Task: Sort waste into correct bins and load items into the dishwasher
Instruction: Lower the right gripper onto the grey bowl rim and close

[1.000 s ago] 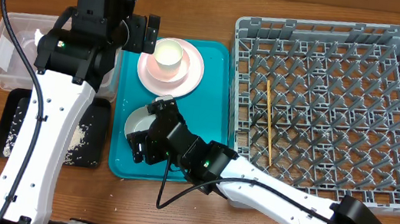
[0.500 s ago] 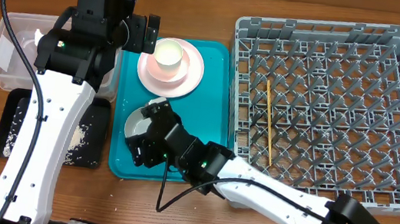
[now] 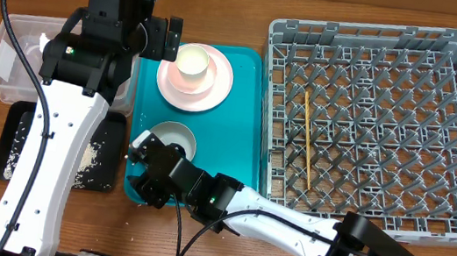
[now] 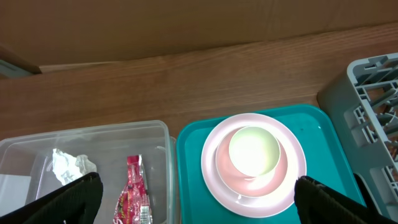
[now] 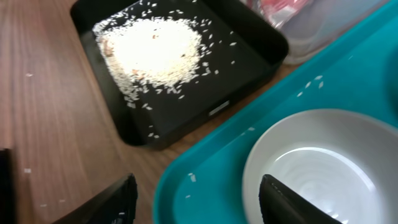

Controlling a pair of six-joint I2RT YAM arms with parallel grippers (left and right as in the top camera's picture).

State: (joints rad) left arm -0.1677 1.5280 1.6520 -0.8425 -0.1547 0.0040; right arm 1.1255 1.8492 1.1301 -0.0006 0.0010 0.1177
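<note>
1. Over the near-left corner of the teal rectangular serving tray (image 3: pixel 239 147), my right gripper (image 5: pixel 198 186) hangs with its two fingers spread wide and nothing between them.
2. Just beside those fingers sits a white round bowl (image 5: pixel 317 168), upright and empty on the teal tray.
3. Past the teal tray's edge, the shallow black rectangular tray (image 5: pixel 255 43) rests on the wooden table (image 5: pixel 43 112). It holds a heap of loose white rice grains (image 5: pixel 152 43) with more scattered round the heap, and a few strays lie on the teal tray and the table.
4. My left gripper (image 4: pixel 199 183) hovers above the far end of the teal tray, its fingers also spread wide and gripping nothing.
5. Below it lies the pale pink round plate (image 4: pixel 283 186), flat on the teal tray, with the small white cup (image 4: pixel 254 151) standing upright at its middle.
6. Just left of the teal tray stands the clear plastic rectangular tub (image 4: pixel 87 132). A crumpled white tissue (image 4: pixel 71 167) and a small red snack wrapper (image 4: pixel 134 193) lie inside it, side by side.
7. To the right of the teal tray stands the large square grey plastic dish rack (image 3: pixel 374 30). The thin wooden chopsticks (image 3: pixel 307 134) lie across its pegs; I cannot tell whether that is one stick or two lying together.
</note>
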